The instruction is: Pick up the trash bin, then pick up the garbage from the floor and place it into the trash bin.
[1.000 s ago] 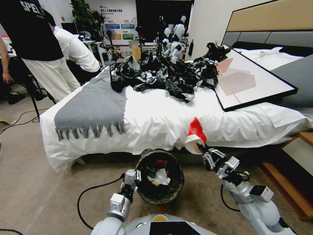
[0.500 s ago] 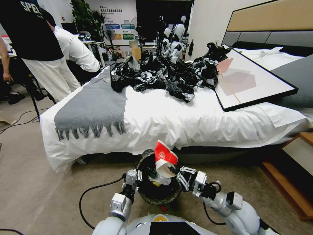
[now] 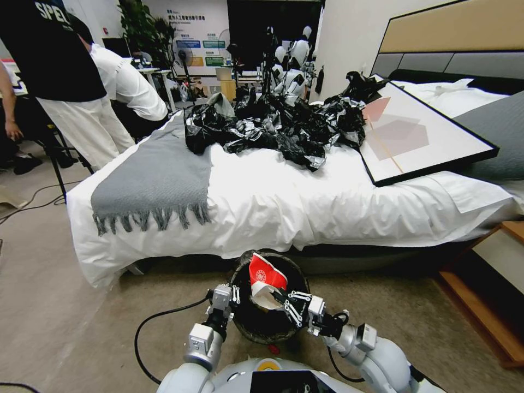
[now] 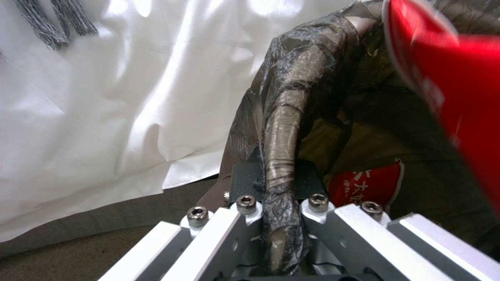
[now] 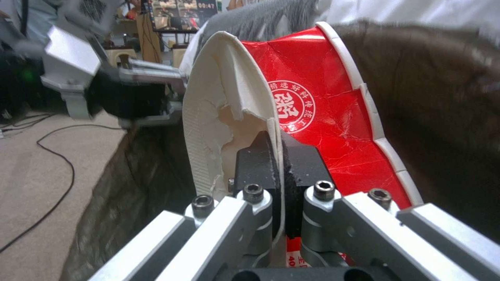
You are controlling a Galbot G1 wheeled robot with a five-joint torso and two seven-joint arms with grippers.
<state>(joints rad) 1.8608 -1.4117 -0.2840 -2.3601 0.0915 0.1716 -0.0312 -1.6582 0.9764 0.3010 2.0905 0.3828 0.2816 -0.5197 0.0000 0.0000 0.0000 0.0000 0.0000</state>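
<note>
The left gripper (image 3: 233, 295) is clamped on the bin (image 3: 248, 330) rim, the right gripper (image 3: 285, 303) pinches a red cup (image 3: 266, 273) above it, release pending.

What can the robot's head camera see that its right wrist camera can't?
Head view alone: the heap of black plastic bags and a framed picture.

Right wrist view alone: the right gripper's pads up close, pinching the torn white edge of the crushed red-and-white cup, and its round printed logo.

Both: the bed's edge with its grey throw, that cup at the mouth of the trash bin, the right gripper and the left gripper on the bin's rim.
</note>
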